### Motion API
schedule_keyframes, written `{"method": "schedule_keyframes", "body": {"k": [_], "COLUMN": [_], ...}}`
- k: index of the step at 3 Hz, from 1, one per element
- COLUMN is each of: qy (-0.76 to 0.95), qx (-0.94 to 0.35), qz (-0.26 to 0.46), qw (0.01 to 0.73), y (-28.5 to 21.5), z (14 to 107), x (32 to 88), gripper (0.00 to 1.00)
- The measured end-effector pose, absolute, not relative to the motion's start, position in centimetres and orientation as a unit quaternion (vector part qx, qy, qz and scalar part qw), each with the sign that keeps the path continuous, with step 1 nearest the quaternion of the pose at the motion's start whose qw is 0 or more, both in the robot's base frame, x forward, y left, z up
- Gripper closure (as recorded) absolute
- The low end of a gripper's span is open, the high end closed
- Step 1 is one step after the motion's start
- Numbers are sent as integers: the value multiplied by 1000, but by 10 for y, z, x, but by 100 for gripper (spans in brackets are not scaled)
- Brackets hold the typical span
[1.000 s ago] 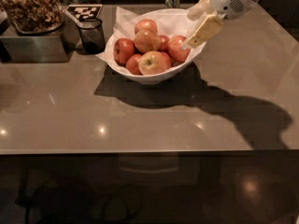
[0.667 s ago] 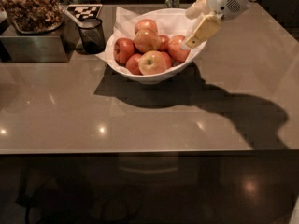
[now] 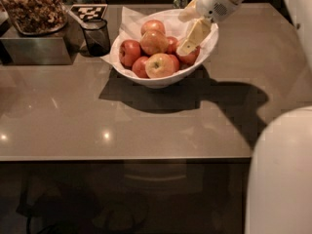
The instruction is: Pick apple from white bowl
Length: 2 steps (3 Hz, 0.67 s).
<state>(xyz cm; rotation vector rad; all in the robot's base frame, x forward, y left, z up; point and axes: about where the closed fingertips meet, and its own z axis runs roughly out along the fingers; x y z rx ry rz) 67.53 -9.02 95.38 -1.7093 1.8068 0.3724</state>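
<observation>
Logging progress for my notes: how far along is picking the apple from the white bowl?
Done: the gripper is over the right side of the white bowl. In hand: it is down at the apple there, which lies in the bowl among the other apples. Left: grip that apple and lift it clear of the bowl.

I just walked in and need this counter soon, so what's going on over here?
A one-armed robot is reaching into the white bowl of apples on the counter. Its tool is low over the right side of the pile, right by a red apple that sits in the bowl with the others. Nothing has been lifted out yet. A dark glass cup stands just left of the bowl.
</observation>
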Motion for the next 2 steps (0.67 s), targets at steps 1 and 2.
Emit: {"method": "schedule_keyframes", "body": {"k": [1, 2], "qy": [678, 683], "qx": [-664, -672], "qz": [142, 142], "qw": [282, 248], "y": [-78, -78], "z": [937, 916], "x": [687, 691], "gripper": [19, 20]}}
